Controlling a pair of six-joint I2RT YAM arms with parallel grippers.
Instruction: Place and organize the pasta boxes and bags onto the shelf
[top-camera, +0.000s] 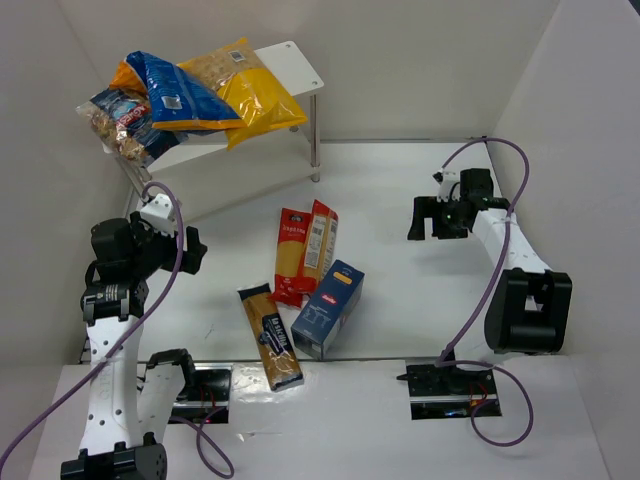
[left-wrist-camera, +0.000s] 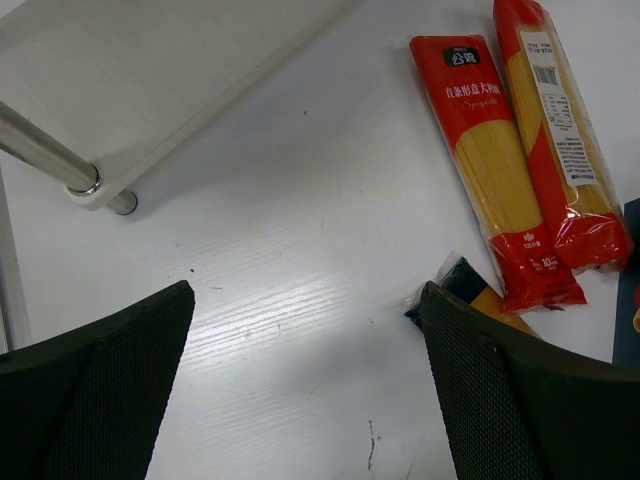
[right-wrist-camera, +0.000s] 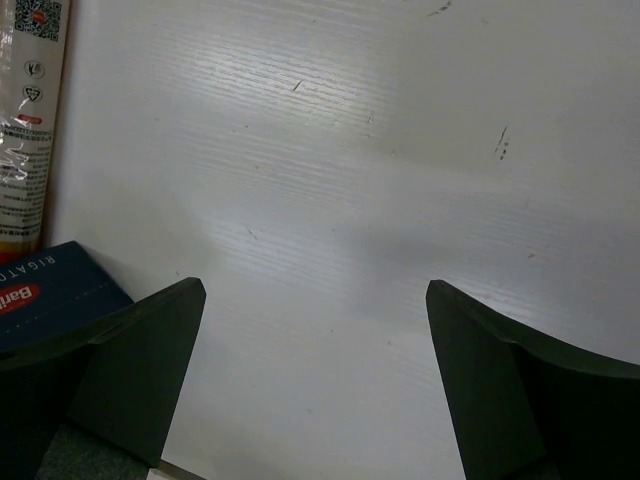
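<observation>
The white shelf (top-camera: 297, 62) stands at the back left. Its top board carries blue (top-camera: 175, 92), yellow (top-camera: 248, 92), orange (top-camera: 124, 75) and clear blue-red-labelled (top-camera: 118, 122) bags in a pile. On the table lie a slim red pasta pack (top-camera: 290, 258), an orange-cream one (top-camera: 321, 235), the dark blue box (top-camera: 328, 308) and the clear spaghetti packet (top-camera: 270, 337). My left gripper (top-camera: 190, 250) hangs open left of them, over bare table (left-wrist-camera: 305, 330), with the red pack (left-wrist-camera: 490, 160) ahead. My right gripper (top-camera: 425, 220) is open to their right (right-wrist-camera: 315, 330), beside the blue box (right-wrist-camera: 50, 290).
White walls close in the table on the left, back and right. The shelf's lower board (left-wrist-camera: 150, 80) and a metal leg (left-wrist-camera: 60, 165) lie just ahead of the left gripper. Purple cables loop off both arms.
</observation>
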